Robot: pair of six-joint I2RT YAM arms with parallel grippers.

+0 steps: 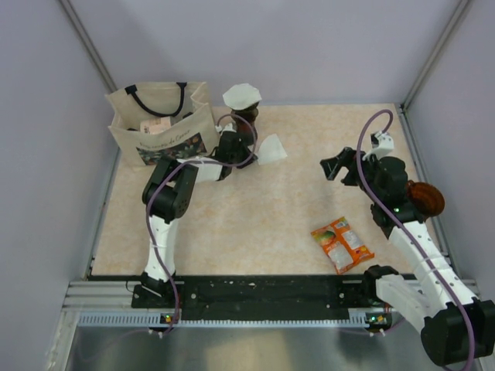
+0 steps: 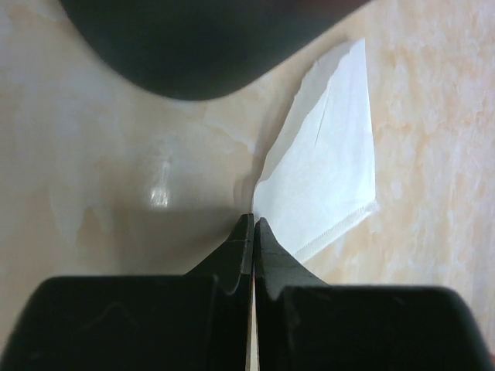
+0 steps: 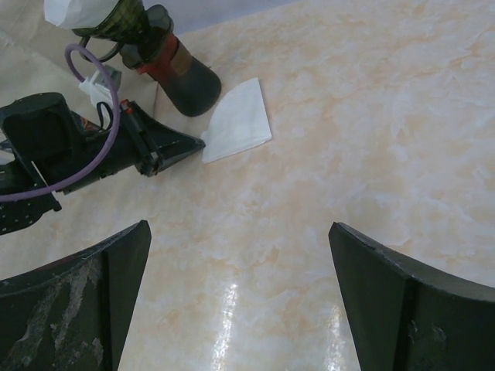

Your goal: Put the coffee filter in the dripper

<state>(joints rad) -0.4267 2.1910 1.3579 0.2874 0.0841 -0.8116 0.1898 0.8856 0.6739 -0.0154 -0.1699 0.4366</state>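
A white coffee filter lies flat on the beige table just right of my left gripper. In the left wrist view the gripper is shut, its tips at the near corner of the filter. The right wrist view shows the same filter at the left gripper's tip. The olive-green dripper stands behind on a dark carafe, and another white filter sits in its top. My right gripper hovers open and empty over bare table.
A canvas tote bag stands at the back left beside the dripper. An orange snack packet lies near the right arm. A brown round object sits at the table's right edge. The carafe's dark base looms just ahead of the left fingers.
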